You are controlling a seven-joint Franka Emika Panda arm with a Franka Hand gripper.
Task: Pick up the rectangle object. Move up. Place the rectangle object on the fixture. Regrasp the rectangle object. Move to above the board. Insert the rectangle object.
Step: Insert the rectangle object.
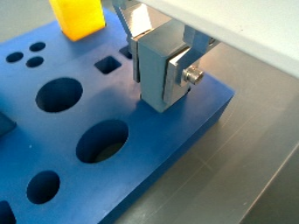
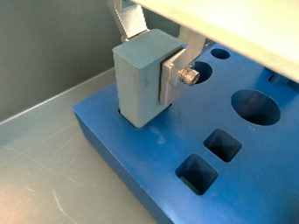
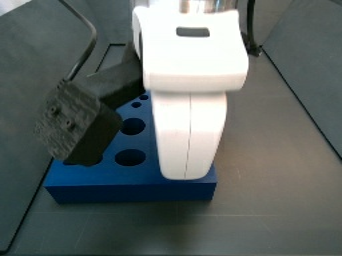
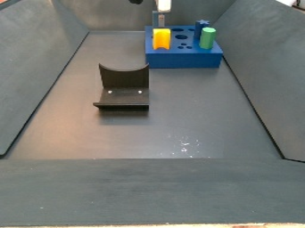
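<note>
Insert stage, by the look of it. The hand (image 1: 163, 70) sits over one edge of the board (image 1: 140, 166), closed on the rectangle object (image 1: 159, 74); silver fingers (image 2: 176, 72) clamp its upper part in both wrist views. The bar hangs upright below the fingers, its lower end at or in the board's top near the edge. I can't tell whether it's seated in a slot or just resting on the surface.

Risks:
- If the bar is off the slot or slightly tilted, pushing down jams it on the slot lip, or it slips up through the pads.
- The bar is close to the board's outer edge, so a lateral error could skid it off towards the bench (image 4: 179, 134).
- Letting go before it's fully home leaves it leaning or toppled.

In a side view the arm's white housing hides the contact, so there's no check from there. The yellow block (image 1: 77, 17) and the fixture (image 4: 121, 87) are well apart from the bar, so no clash there.
</note>
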